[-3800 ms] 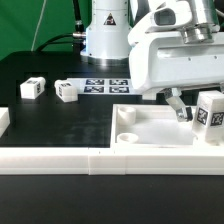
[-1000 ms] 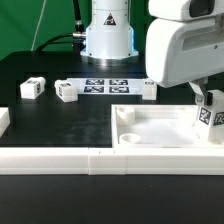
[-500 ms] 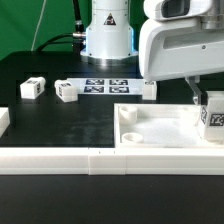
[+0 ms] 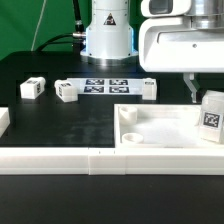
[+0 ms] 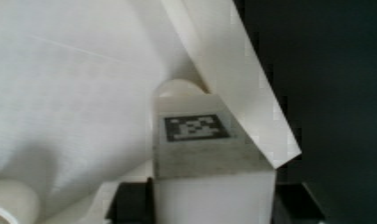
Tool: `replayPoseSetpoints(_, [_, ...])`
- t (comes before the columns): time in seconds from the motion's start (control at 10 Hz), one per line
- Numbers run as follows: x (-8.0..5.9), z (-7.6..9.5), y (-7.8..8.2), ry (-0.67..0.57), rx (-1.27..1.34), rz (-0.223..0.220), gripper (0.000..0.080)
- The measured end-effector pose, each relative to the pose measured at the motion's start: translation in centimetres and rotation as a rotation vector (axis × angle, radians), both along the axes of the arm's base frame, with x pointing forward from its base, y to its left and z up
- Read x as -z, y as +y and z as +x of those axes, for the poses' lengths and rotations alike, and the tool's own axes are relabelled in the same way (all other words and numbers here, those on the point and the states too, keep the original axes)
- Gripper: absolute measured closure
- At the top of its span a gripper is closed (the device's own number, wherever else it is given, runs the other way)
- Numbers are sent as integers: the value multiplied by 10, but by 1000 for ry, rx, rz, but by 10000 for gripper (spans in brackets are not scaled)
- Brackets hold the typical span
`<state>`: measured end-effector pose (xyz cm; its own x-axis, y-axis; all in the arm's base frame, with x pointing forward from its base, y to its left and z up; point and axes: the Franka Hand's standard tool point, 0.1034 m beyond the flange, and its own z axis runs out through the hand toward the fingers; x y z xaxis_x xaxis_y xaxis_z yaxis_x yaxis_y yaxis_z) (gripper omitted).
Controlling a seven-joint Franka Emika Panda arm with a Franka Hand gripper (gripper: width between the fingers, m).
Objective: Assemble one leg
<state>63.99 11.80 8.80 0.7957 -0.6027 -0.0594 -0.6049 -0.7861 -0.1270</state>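
Note:
A leg, a small white block with a square tag, stands upright in the corner of the white tray part at the exterior view's right. My gripper hangs over it, one dark finger just beside the leg's upper end, the other hidden. In the wrist view the leg fills the space between my gripper's dark fingers; a thin dark gap shows on one side, so the jaws look open around it. Three more legs lie on the black table.
The marker board lies at the back by the arm's base. A long white rail runs along the front, and another white part sits at the exterior view's left edge.
My gripper has risen and turned above the tray while the leg has stayed standing in the same corner. The tray has shifted slightly to the right; the other parts have not moved.

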Motion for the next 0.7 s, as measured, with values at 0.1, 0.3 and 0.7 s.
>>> replayPoseSetpoints(0.1, [1,0,1,14,102,2,499])
replayPoseSetpoints(0.3, [1,-1,1,40,230,9,499])
replayPoseSetpoints(0.7, [1,-2,4,56,243,21,430])
